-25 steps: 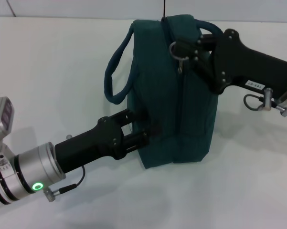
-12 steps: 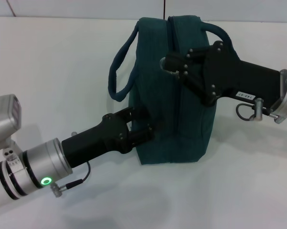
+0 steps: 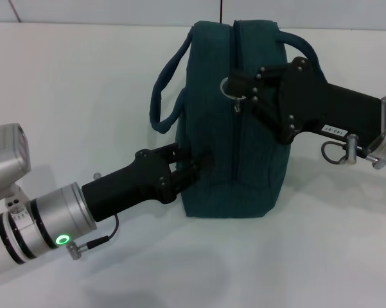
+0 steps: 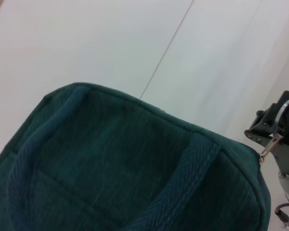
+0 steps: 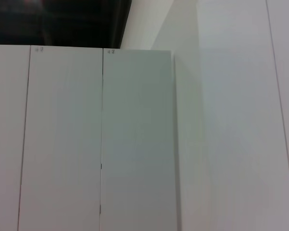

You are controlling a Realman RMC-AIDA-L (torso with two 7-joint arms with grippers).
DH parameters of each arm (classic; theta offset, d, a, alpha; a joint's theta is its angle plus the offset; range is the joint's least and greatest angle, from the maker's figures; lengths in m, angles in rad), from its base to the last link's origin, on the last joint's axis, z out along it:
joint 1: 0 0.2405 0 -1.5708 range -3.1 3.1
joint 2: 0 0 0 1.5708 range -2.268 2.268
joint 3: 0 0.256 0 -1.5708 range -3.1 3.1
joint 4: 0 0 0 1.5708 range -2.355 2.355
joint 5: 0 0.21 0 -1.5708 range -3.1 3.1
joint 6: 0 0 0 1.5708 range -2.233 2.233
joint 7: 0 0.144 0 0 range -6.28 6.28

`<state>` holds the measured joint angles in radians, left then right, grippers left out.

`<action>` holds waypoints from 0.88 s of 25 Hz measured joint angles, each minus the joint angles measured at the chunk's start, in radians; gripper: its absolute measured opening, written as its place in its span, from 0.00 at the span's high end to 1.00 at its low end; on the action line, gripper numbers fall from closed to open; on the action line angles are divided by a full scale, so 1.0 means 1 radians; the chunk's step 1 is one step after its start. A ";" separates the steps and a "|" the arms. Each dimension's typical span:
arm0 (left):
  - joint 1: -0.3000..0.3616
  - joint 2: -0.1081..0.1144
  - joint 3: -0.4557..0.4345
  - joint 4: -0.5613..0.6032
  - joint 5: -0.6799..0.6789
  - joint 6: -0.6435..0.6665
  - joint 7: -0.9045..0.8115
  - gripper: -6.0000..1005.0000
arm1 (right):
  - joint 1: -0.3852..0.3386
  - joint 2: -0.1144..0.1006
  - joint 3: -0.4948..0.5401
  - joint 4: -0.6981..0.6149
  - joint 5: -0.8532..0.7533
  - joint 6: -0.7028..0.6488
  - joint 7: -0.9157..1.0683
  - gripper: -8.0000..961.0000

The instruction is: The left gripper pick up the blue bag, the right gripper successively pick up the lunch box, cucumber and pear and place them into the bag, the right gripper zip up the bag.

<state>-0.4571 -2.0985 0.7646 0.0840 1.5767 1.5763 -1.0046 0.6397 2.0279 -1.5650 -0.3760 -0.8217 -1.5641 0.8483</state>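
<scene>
At the middle of the white counter [image 3: 83, 96] stood the blue bag [image 3: 215, 154], upright, with its zipper line running down the face that showed. The bag appeared partly unzipped at the top, but nothing inside it could be seen. One loop handle [image 3: 170, 90] hung out from the bag's left side; the other arched over its top right. The left end effector [image 3: 194, 168] reached in from the bag's lower left, its two black fingers closing on the bag's lower left edge. The right end effector [image 3: 239, 85] came in from the bag's right, its tips closed on the metal ring pull [image 3: 232, 90] near the top of the zipper. The left wrist view showed the bag's fabric close up, with the ring pull at its far edge. The right wrist view showed only pale panels.
</scene>
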 joint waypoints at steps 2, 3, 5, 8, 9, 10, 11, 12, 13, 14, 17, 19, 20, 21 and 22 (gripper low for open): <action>0.000 0.000 0.000 0.000 0.000 0.001 0.015 0.54 | -0.003 0.000 0.000 0.001 0.000 0.005 -0.001 0.97; 0.000 0.001 0.000 0.000 0.000 0.002 0.019 0.58 | -0.005 0.000 0.000 0.001 0.000 0.007 -0.001 0.97; -0.001 0.001 0.001 0.000 0.000 0.002 0.021 0.68 | -0.011 0.000 0.000 0.001 0.000 0.012 -0.001 0.97; -0.001 0.002 0.001 0.001 0.000 0.003 0.021 0.78 | -0.022 -0.003 0.001 0.002 0.000 0.015 -0.001 0.97; -0.001 0.003 0.001 0.002 0.000 0.003 0.021 0.79 | -0.025 -0.003 0.002 0.002 0.000 0.016 -0.001 0.97; -0.001 0.003 0.001 0.002 0.000 0.003 0.021 0.81 | -0.028 -0.004 0.002 0.002 0.000 0.019 -0.001 0.97; -0.002 0.003 0.001 0.002 -0.001 0.003 0.021 0.82 | -0.030 -0.004 0.003 0.002 0.001 0.020 -0.001 0.97; -0.002 0.003 0.001 0.002 -0.006 0.003 0.021 0.83 | -0.033 -0.004 0.003 0.002 0.003 0.021 -0.002 0.97; -0.001 0.003 0.001 0.002 -0.010 0.003 0.021 0.84 | -0.038 -0.005 0.003 0.001 0.006 0.022 -0.002 0.97; 0.000 0.003 0.001 0.002 -0.014 0.002 0.021 0.85 | -0.045 -0.005 0.003 -0.002 0.010 0.022 -0.002 0.97; 0.008 0.005 0.002 0.017 -0.020 0.004 0.021 0.88 | -0.063 -0.005 0.003 -0.008 0.033 0.013 -0.002 0.97; 0.020 0.007 0.005 0.049 -0.020 0.016 0.016 0.91 | -0.074 -0.005 0.003 -0.009 0.057 -0.002 -0.001 0.97; 0.027 0.008 0.007 0.062 -0.018 0.026 0.014 0.93 | -0.078 -0.005 0.003 -0.009 0.067 -0.014 0.001 0.97; 0.035 0.011 0.009 0.080 -0.015 0.044 0.010 0.93 | -0.081 -0.005 0.003 -0.009 0.073 -0.026 0.003 0.97; 0.041 0.014 0.011 0.096 -0.010 0.067 0.006 0.93 | -0.083 -0.005 0.001 -0.010 0.075 -0.046 0.006 0.97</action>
<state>-0.4161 -2.0847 0.7756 0.1804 1.5666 1.6435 -0.9983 0.5570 2.0232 -1.5639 -0.3857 -0.7467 -1.6102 0.8543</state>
